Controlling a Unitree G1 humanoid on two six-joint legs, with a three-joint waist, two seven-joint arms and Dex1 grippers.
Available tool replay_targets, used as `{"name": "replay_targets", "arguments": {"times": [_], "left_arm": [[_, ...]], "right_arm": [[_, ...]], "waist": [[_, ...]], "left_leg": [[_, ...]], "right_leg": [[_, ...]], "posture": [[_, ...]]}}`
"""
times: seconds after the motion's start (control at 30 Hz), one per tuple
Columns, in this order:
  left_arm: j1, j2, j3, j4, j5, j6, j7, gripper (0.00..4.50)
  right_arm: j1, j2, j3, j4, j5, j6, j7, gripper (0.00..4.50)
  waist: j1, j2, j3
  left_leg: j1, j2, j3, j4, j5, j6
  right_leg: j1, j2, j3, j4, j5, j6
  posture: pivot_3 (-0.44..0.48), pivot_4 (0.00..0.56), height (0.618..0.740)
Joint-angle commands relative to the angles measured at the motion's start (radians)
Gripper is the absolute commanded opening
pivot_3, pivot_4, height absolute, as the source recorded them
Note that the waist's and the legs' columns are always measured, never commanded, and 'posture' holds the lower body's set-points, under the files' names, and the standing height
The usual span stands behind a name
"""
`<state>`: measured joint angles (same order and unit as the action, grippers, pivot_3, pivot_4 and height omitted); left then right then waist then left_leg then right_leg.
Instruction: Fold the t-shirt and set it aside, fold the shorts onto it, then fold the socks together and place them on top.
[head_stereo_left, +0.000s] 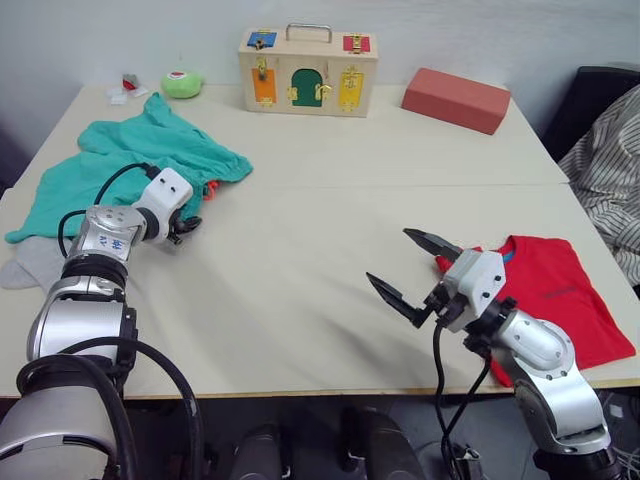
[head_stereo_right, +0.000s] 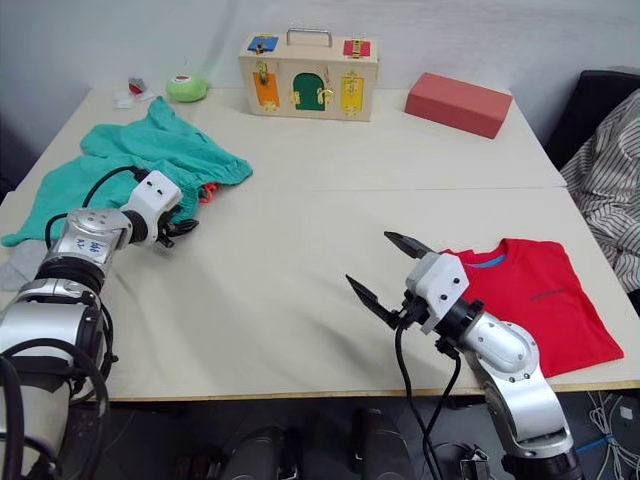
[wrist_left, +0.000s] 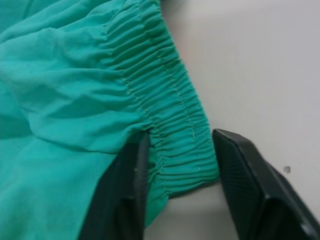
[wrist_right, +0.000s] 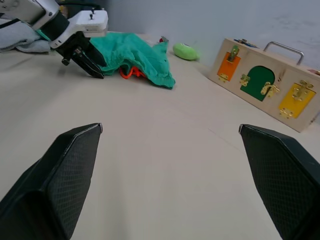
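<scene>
The teal shorts (head_stereo_left: 130, 170) lie spread at the table's left, with orange trim (head_stereo_left: 210, 187) showing at their near edge. My left gripper (head_stereo_left: 185, 228) is open at that edge; in the left wrist view the gathered waistband (wrist_left: 175, 125) sits between its two fingers. A grey sock (head_stereo_left: 30, 262) lies at the left table edge, partly under the shorts. The red t-shirt (head_stereo_left: 560, 290) lies folded at the front right. My right gripper (head_stereo_left: 388, 256) hangs wide open and empty over bare table, just left of the t-shirt.
A wooden latch box (head_stereo_left: 307, 70) stands at the back centre and a red block (head_stereo_left: 456, 98) at the back right. A green round object (head_stereo_left: 182, 83) and small bits (head_stereo_left: 125, 88) lie at the back left. Striped cloth (head_stereo_left: 610, 170) lies on a chair to the table's right.
</scene>
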<state>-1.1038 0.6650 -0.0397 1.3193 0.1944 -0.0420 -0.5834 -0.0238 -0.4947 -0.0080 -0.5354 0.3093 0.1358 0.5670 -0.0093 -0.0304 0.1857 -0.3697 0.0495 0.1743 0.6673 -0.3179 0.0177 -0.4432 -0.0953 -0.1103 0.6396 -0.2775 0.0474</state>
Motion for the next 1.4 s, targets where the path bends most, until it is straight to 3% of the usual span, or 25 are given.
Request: {"name": "replay_targets", "arguments": {"times": [0.03,0.1,0.27,0.4,0.57,0.67,0.8,0.93,1.1,1.3,1.4], "left_arm": [[0.013,-0.005,0.064,0.023,-0.051,0.042,-0.005,0.74],[0.001,-0.017,0.101,0.015,-0.083,0.018,-0.029,0.08],[-0.053,-0.066,0.146,-0.021,-0.151,-0.022,-0.235,0.03],[-0.067,-0.142,0.148,-0.130,-0.233,-0.014,-0.536,0.03],[0.066,-0.234,0.073,-0.498,-0.331,0.172,-0.755,0.03],[0.200,-0.273,0.000,-0.786,-0.381,0.327,-0.783,0.03],[0.344,-0.263,-0.122,-1.005,-0.372,0.432,-0.805,0.03],[0.418,-0.287,-0.137,-1.098,-0.406,0.463,-0.754,1.07],[0.487,-0.248,-0.085,-1.247,-0.517,0.519,-0.774,2.42],[0.591,-0.093,0.078,-1.394,-0.679,0.592,-0.782,4.29],[0.650,-0.004,0.129,-1.389,-0.661,0.556,-0.758,4.48]], "right_arm": [[0.042,0.009,-0.005,-0.081,-0.005,-0.002,-0.018,4.50],[0.063,0.008,-0.009,-0.090,-0.009,-0.002,-0.025,4.50],[0.082,-0.007,-0.039,-0.079,-0.011,-0.005,-0.021,4.50],[0.091,-0.021,-0.055,-0.065,-0.005,0.001,-0.012,4.50],[0.093,-0.029,-0.053,-0.060,-0.002,0.008,0.009,4.50],[0.092,-0.034,-0.058,-0.062,0.002,0.018,0.018,4.50],[0.124,-0.071,-0.078,-0.074,0.032,0.034,0.068,4.50],[0.136,-0.106,-0.089,-0.078,0.045,0.038,0.099,4.50],[0.097,-0.125,-0.069,-0.066,0.028,0.055,0.112,4.50],[0.002,-0.115,0.011,-0.040,-0.006,0.083,0.115,4.50],[-0.032,-0.112,0.044,-0.012,-0.025,0.069,0.129,4.50]], "waist": [[-0.001,0.000,0.000],[0.000,0.000,0.000],[0.009,-0.002,0.001],[0.011,-0.002,0.001],[0.001,-0.002,0.001],[-0.013,-0.002,0.001],[-0.018,-0.002,0.001],[-0.016,-0.002,0.001],[-0.018,-0.001,0.001],[-0.019,-0.001,0.001],[-0.018,-0.001,0.001]], "left_leg": [[0.000,0.000,0.000,0.000,0.000,-0.001],[0.000,0.000,0.000,0.000,0.001,-0.001],[-0.001,-0.002,0.000,0.001,0.001,-0.001],[-0.004,-0.003,-0.001,0.005,0.001,0.001],[-0.006,-0.002,-0.001,0.011,-0.001,0.003],[-0.005,-0.001,-0.001,0.011,-0.002,0.002],[-0.005,0.000,-0.002,0.013,-0.001,0.001],[-0.005,0.000,-0.004,0.014,-0.001,0.001],[-0.005,0.000,-0.006,0.014,-0.001,0.001],[-0.004,0.002,-0.006,0.014,-0.001,0.000],[-0.004,0.002,-0.007,0.013,-0.001,0.000]], "right_leg": [[0.000,0.000,0.000,0.001,0.000,-0.001],[-0.001,0.000,0.000,0.002,-0.001,-0.001],[-0.001,0.001,-0.001,0.002,-0.001,-0.001],[-0.001,0.002,-0.004,0.002,-0.001,-0.001],[-0.001,0.002,-0.002,0.002,-0.001,0.000],[-0.001,0.001,0.004,0.004,-0.001,0.000],[0.000,0.002,0.007,0.005,-0.001,0.000],[0.000,0.000,0.008,0.006,-0.001,0.000],[0.001,-0.001,0.007,0.006,-0.001,0.000],[0.001,0.000,0.007,0.007,-0.002,-0.002],[0.001,-0.001,0.006,0.007,-0.003,-0.003]], "posture": [[0.000,0.150,0.740],[0.000,0.150,0.740],[0.000,0.150,0.740],[0.000,0.150,0.740],[0.000,0.150,0.740],[0.000,0.150,0.740],[0.000,0.150,0.740],[0.000,0.150,0.740],[0.000,0.150,0.740],[0.000,0.150,0.740],[0.000,0.150,0.740]]}}
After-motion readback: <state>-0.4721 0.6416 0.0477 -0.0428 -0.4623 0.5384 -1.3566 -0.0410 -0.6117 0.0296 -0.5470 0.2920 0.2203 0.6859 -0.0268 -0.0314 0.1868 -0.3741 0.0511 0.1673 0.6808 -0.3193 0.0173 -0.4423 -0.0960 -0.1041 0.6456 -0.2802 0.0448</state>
